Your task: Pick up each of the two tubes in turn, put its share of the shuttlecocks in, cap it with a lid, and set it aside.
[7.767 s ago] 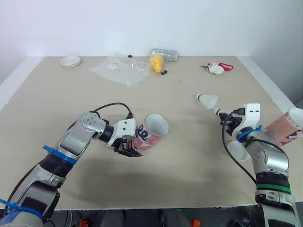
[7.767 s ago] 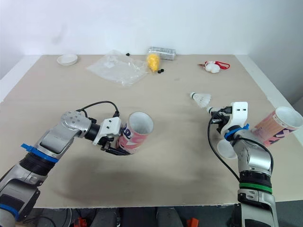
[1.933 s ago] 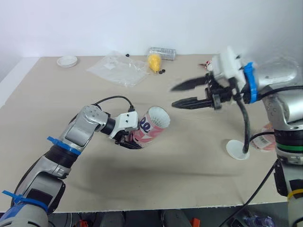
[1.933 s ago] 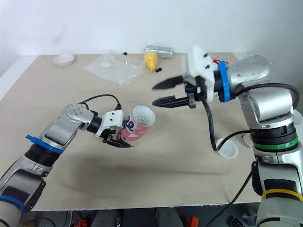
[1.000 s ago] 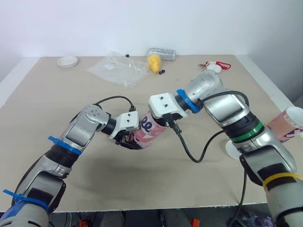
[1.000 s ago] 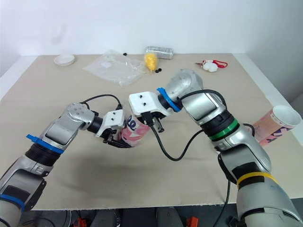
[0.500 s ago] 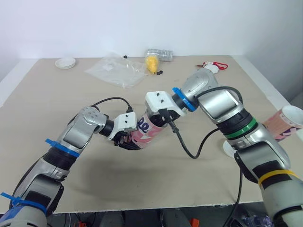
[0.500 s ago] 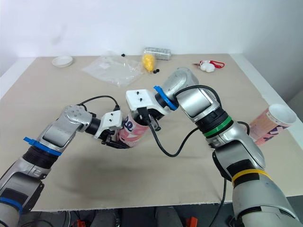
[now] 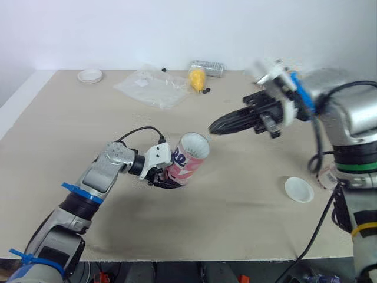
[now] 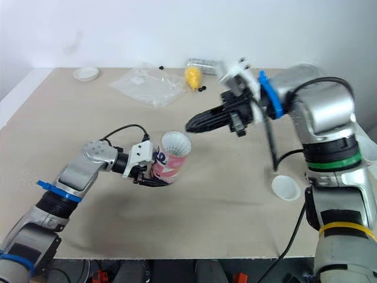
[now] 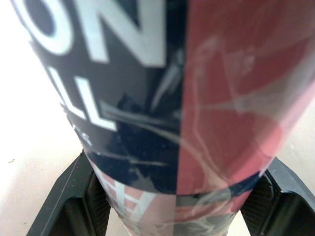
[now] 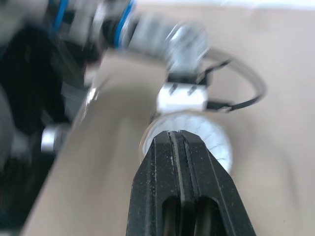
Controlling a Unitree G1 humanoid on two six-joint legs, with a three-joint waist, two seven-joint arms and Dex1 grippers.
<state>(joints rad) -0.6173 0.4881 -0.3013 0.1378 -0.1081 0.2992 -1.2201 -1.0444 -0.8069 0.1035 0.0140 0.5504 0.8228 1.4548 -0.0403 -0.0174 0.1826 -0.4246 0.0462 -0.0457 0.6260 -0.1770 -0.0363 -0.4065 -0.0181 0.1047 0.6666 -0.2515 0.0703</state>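
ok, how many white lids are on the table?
2. The far lid sits at the table's far left corner; the near lid lies front right, by the right arm. More may be hidden behind the arms.

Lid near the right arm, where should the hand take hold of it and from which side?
Pinch the lid by its rim, probably from straight above: it is a shallow disc lying flat on the table, so only the edge offers a hold.

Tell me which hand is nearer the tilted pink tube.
Left. The left hand grips the tube near its base; the right hand, shut, hangs apart beside its mouth.
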